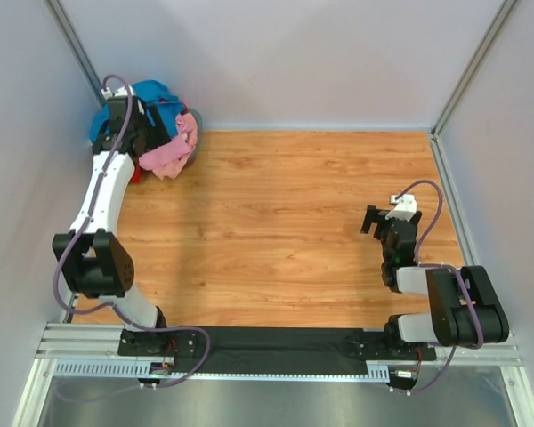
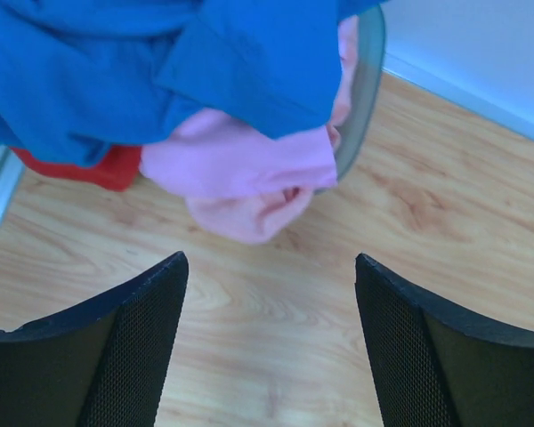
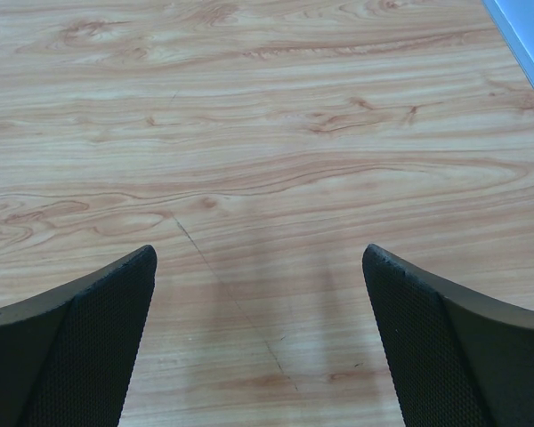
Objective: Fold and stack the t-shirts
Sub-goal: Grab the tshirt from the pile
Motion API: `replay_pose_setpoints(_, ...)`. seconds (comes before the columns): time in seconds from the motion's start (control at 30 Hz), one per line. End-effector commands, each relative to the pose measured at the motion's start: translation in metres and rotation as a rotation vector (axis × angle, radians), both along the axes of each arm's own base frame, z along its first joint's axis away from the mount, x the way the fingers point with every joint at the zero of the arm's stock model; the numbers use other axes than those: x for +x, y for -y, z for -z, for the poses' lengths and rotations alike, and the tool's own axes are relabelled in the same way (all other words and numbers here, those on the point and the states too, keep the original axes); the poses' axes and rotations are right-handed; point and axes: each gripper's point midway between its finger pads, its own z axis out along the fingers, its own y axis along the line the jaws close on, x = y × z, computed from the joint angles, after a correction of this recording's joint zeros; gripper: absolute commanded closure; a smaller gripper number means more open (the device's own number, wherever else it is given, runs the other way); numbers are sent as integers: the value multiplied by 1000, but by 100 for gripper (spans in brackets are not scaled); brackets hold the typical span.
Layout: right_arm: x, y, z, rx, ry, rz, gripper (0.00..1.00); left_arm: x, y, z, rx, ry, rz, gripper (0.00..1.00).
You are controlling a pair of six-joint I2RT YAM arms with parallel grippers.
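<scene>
The t-shirts lie crumpled in a heap in a grey basket (image 2: 367,80) at the table's far left corner. A bright blue one (image 2: 160,62) lies on top. A light pink one (image 2: 240,169) spills over the rim onto the wood, and a red one (image 2: 107,167) peeks out below the blue. In the top view the blue (image 1: 151,93) and pink (image 1: 171,153) shirts show beside my left gripper (image 1: 151,140). That gripper (image 2: 269,262) hovers open just short of the pink shirt, holding nothing. My right gripper (image 3: 260,253) is open over bare wood at the right (image 1: 371,220).
Grey walls close in the wooden table (image 1: 276,222) at the back and on both sides, with metal posts in the far corners. A black bar (image 1: 276,342) carries both arm bases along the near edge.
</scene>
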Motion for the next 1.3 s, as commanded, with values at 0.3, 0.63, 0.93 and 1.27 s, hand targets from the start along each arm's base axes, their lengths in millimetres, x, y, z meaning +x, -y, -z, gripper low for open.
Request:
replay_pose_setpoints(0.3, 12, 5, -27, 5, 95, 28, 0, 97, -55, 25, 260, -117, -124, 15)
replay_pose_setpoints(0.63, 12, 5, -27, 3, 95, 29, 0, 128, -52, 33, 210, -58, -87, 100)
replay_pose_setpoints(0.93, 12, 5, -27, 4, 94, 29, 0, 80, 31, -86, 276, 146, 5, 100)
replay_pose_setpoints(1.27, 18, 5, -109, 86, 121, 106, 0, -23, 218, -170, 303, 301, 500, 100)
